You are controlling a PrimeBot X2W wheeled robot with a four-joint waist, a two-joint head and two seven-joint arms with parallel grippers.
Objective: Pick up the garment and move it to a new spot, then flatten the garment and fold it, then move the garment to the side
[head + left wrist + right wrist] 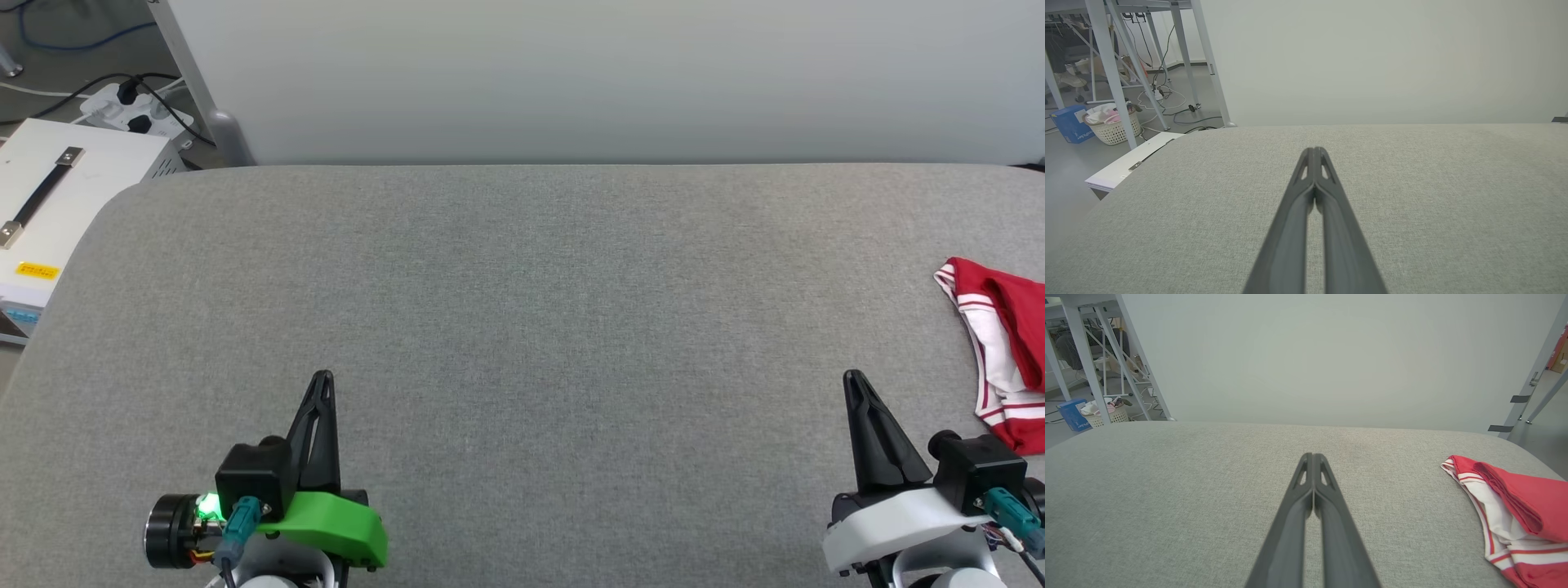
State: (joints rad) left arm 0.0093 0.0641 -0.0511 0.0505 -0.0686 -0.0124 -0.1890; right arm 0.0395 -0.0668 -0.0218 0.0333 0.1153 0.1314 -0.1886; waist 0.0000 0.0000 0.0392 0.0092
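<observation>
Red-and-white shirt (992, 343) lay folded at the worktop's (522, 327) right edge. Left fingers (318, 441) and right fingers (873, 441) sat near, pressed together, empty, seemingly parked clear.

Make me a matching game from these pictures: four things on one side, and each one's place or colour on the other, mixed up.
Things:
1. garment
2. left gripper
3. right gripper
4. white box

Place or colour:
A. green at its base
B. white at its base
C. lying at the right edge of the table
D. off the table, to the left

Pairs: 1-C, 2-A, 3-B, 4-D
</observation>
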